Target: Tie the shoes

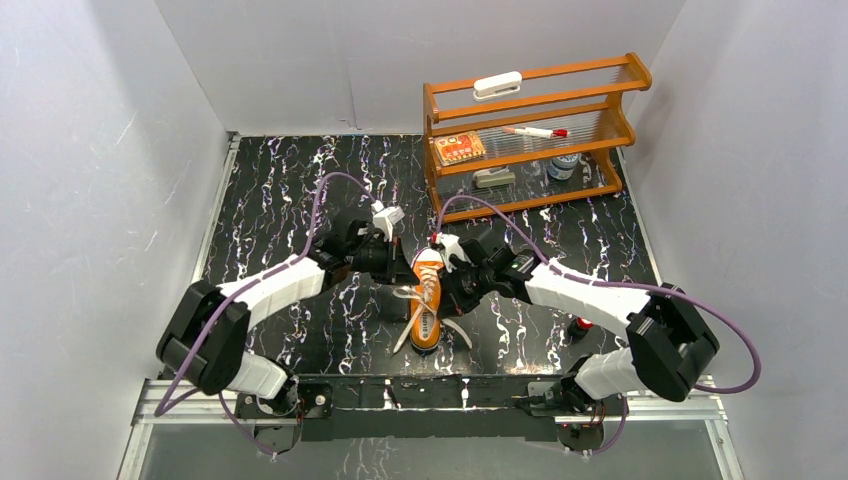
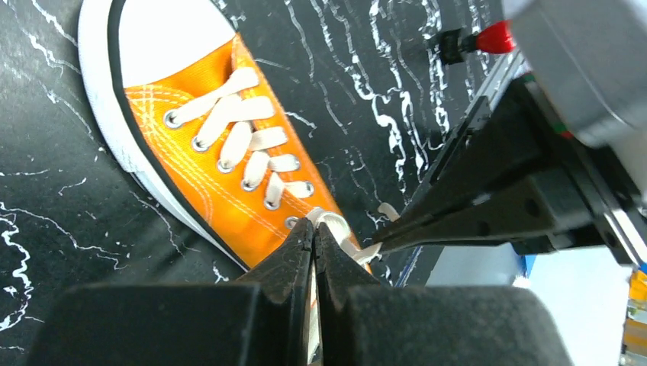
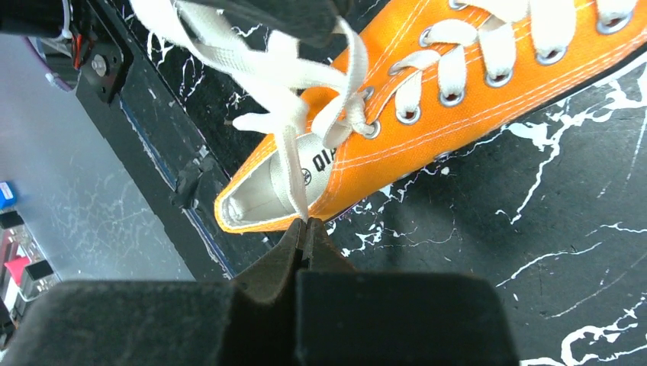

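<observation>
so, starting at the near edge: both arm bases are bolted there, and the forearms are angled inward over the black marbled table (image 1: pixel 280 190). the orange sneaker (image 1: pixel 425 325) is sat sole-down about mid-table, between the two wrists. its heel opening is turned toward the near edge and its white toe cap is pointed far.

the right gripper (image 3: pixel 303 225) is seen at the right of the shoe's heel end. its fingers are pressed together on a strand of the white laces (image 3: pixel 290 168), which is pulled taut from the top eyelets across the pale insole. the left gripper (image 2: pixel 313 225) is brought in from the left over the top eyelets. it's clamped too, with a strip of lace caught between its pads, and the two sets of tips are just beside each other. loose lace ends are trailed onto the table on both sides of the heel.

off to the right, a small red-tipped thing (image 1: pixel 582 325) is left lying on the table. at the far right, a wooden rack (image 1: pixel 431 120) is stood against the back wall, with a few small items on its shelves.
</observation>
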Tool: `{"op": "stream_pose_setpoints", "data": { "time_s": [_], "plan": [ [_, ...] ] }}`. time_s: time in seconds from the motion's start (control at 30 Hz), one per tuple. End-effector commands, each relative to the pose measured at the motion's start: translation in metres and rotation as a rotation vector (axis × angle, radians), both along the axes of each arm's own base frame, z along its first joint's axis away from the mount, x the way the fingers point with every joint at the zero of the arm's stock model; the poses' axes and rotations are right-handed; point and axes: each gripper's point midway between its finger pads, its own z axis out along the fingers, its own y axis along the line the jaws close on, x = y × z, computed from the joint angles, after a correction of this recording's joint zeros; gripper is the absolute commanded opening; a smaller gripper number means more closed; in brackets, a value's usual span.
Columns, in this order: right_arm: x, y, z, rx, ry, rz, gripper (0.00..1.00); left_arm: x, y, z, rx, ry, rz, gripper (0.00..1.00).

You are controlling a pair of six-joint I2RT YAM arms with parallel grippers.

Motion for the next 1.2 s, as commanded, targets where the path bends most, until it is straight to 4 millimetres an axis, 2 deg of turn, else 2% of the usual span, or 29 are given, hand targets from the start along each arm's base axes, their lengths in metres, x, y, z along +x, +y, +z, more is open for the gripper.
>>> {"op": "stream_pose_setpoints", "data": {
  "time_s": [0.0,0.07,0.13,0.27,0.37,0.53,0.8,1.17],
  "plan": [
    [0.021,0.012,0.034,0.076,-0.091,-0.073,0.0,-0.002,-0.007,0.028,-0.125,-0.079,0.041,0.0],
    [0.033,0.019,0.038,0.087,-0.105,-0.11,0.0,-0.01,-0.011,0.026,-0.178,-0.06,0.061,0.0],
    [0.041,0.033,0.039,0.114,-0.076,-0.115,0.0,-0.012,-0.012,0.022,-0.177,-0.049,0.076,0.0],
    [0.044,0.053,0.036,0.16,-0.006,-0.117,0.0,-0.014,-0.011,0.021,-0.164,-0.058,0.053,0.0],
    [0.061,0.042,0.028,0.089,-0.021,-0.268,0.0,-0.017,-0.011,0.02,-0.17,-0.056,0.048,0.0],
    [0.067,0.034,0.015,0.039,-0.006,-0.357,0.0,-0.02,-0.012,0.023,-0.189,-0.05,0.045,0.0],
    [0.065,0.04,0.008,0.068,0.031,-0.367,0.0,-0.023,-0.007,0.009,-0.14,-0.01,0.057,0.0],
    [0.059,0.046,0.004,0.094,0.068,-0.339,0.0,-0.02,-0.003,0.0,-0.063,-0.026,0.06,0.24]
  ]
}}
